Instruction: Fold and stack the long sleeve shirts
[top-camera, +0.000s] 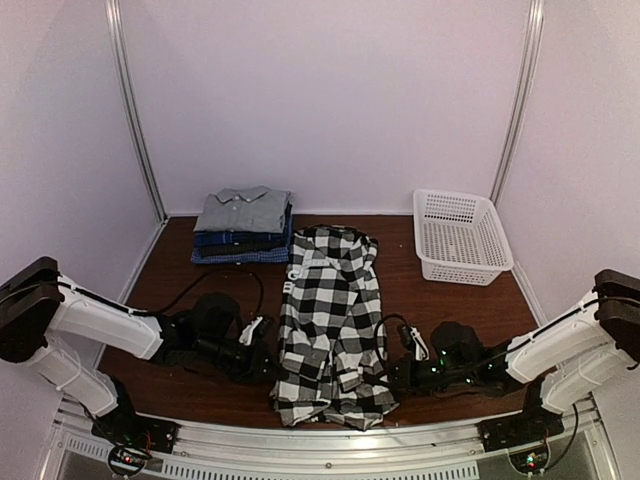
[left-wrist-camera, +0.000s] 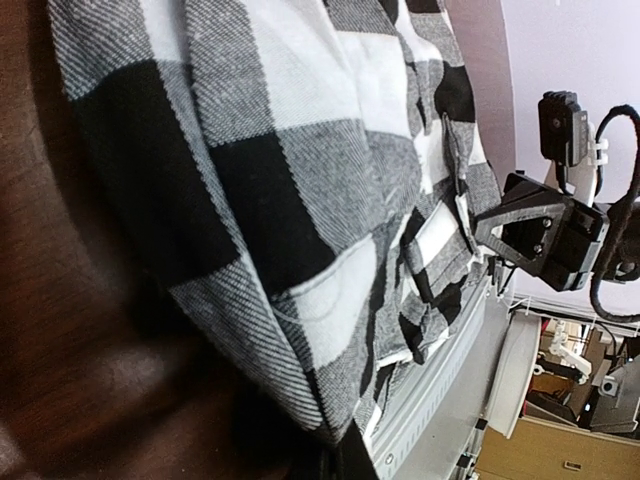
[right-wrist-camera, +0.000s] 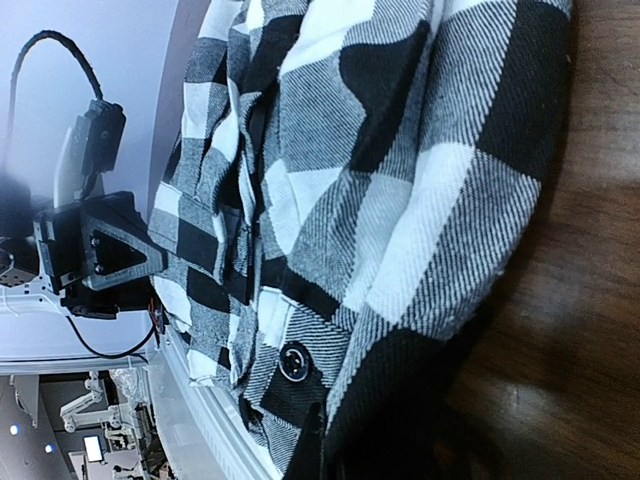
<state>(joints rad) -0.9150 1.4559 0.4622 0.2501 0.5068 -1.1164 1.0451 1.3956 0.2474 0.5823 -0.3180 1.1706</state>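
The black-and-white check shirt (top-camera: 330, 320) lies lengthwise down the middle of the brown table (top-camera: 170, 270), its sides folded in. My left gripper (top-camera: 270, 368) is shut on the shirt's lower left edge. In the left wrist view the cloth fold (left-wrist-camera: 260, 250) runs down into the closed jaws at the bottom of the frame. My right gripper (top-camera: 393, 375) is shut on the lower right edge, and a dark button (right-wrist-camera: 294, 361) shows just beside its jaws. A stack of folded shirts (top-camera: 243, 228), plain grey on top and blue ones beneath, sits at the back left.
A white lattice basket (top-camera: 460, 235) stands at the back right. White walls close in the back and both sides. A metal rail (top-camera: 330, 440) runs along the near edge just below the shirt's hem.
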